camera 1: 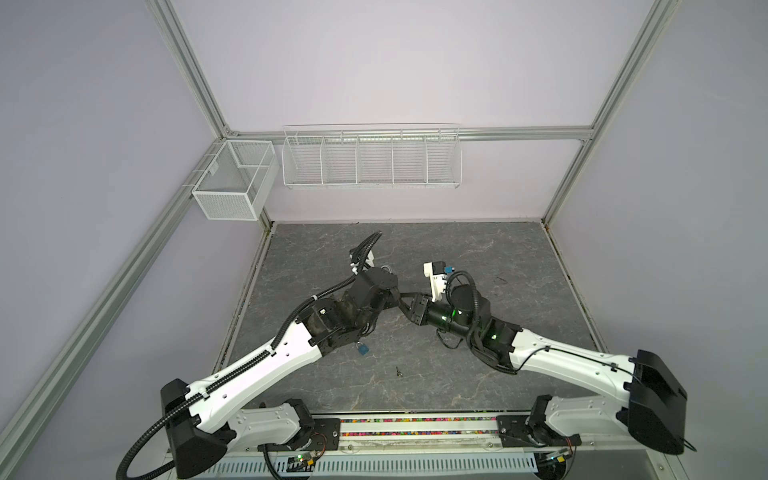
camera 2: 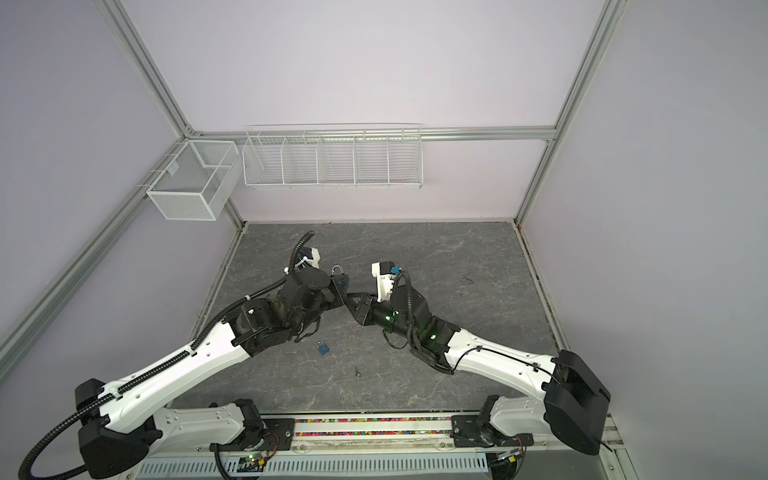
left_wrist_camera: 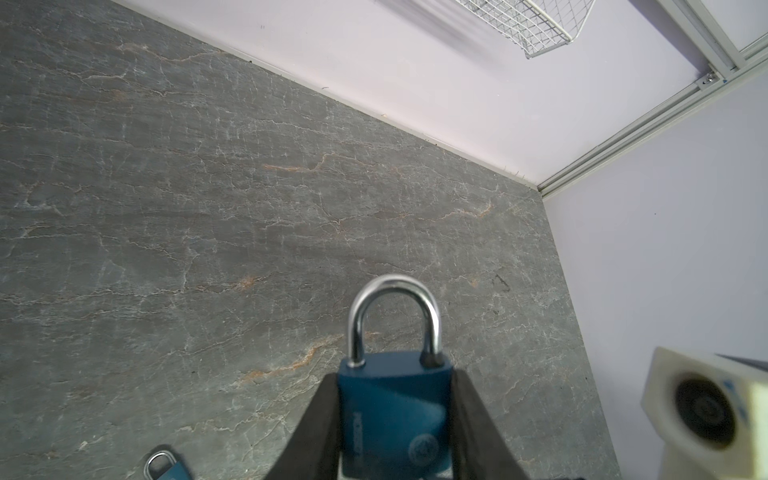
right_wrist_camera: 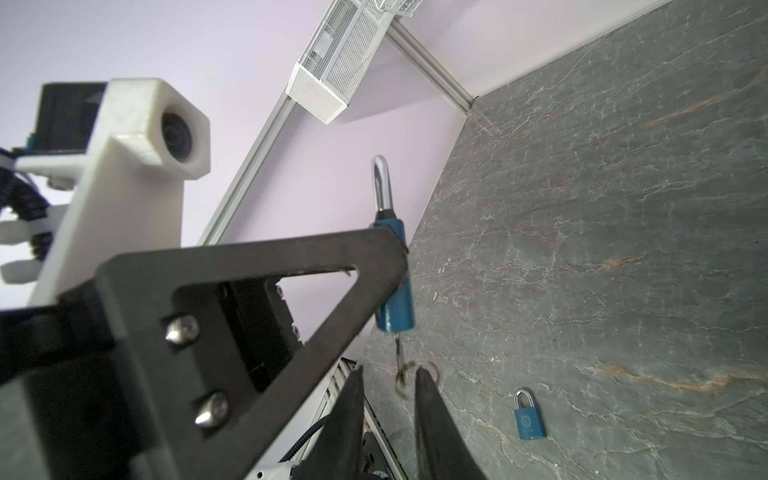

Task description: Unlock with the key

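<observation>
Two robot arms meet above the middle of a grey, stone-patterned table (right_wrist_camera: 582, 208). The left gripper (left_wrist_camera: 394, 378) is clamped on the flat sides of a blue padlock (left_wrist_camera: 395, 415) and holds it clear of the table. The silver shackle (left_wrist_camera: 394, 307) points away from the wrist, and both its legs are seated in the body, so the padlock looks locked. In the right wrist view the key (right_wrist_camera: 399, 347) sticks out of the padlock's keyhole end. It seems to be inserted, though how deep cannot be told. The right gripper (right_wrist_camera: 388, 376) sits at the key's head, its fingers narrowly parted, with the head and its ring (right_wrist_camera: 411, 365) between the tips. Whether they actually pinch the key cannot be told. The step in hand appears to be turning the key. To do it well, the right gripper should close firmly on the flat head, not on the loose ring. It should keep its wrist in line with the blade and rotate without pushing sideways, while the left gripper braces the body against the twist. A second blue padlock (right_wrist_camera: 528, 415) lies flat on the table, well apart, and needs no attention.
</observation>
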Robot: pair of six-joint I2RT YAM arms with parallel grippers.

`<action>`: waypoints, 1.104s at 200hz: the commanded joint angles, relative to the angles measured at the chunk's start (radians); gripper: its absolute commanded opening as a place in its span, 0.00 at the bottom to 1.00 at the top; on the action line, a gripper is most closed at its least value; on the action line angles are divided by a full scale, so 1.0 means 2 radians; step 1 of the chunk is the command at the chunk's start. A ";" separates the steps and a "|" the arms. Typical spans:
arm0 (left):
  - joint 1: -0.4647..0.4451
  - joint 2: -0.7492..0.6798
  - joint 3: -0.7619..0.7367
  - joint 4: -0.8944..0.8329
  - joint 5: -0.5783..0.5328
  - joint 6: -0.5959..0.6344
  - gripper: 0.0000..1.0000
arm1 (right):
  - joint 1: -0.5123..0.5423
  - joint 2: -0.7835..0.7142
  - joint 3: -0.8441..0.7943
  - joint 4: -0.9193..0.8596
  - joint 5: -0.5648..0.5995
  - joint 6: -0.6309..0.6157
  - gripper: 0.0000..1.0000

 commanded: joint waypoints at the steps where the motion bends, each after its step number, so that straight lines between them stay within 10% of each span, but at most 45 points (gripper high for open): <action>1: 0.002 -0.011 0.001 0.016 -0.012 -0.010 0.00 | 0.003 0.007 0.020 -0.007 0.021 -0.004 0.23; 221: 0.001 -0.036 -0.013 0.042 0.035 -0.031 0.00 | 0.000 0.032 0.032 0.034 -0.023 0.030 0.06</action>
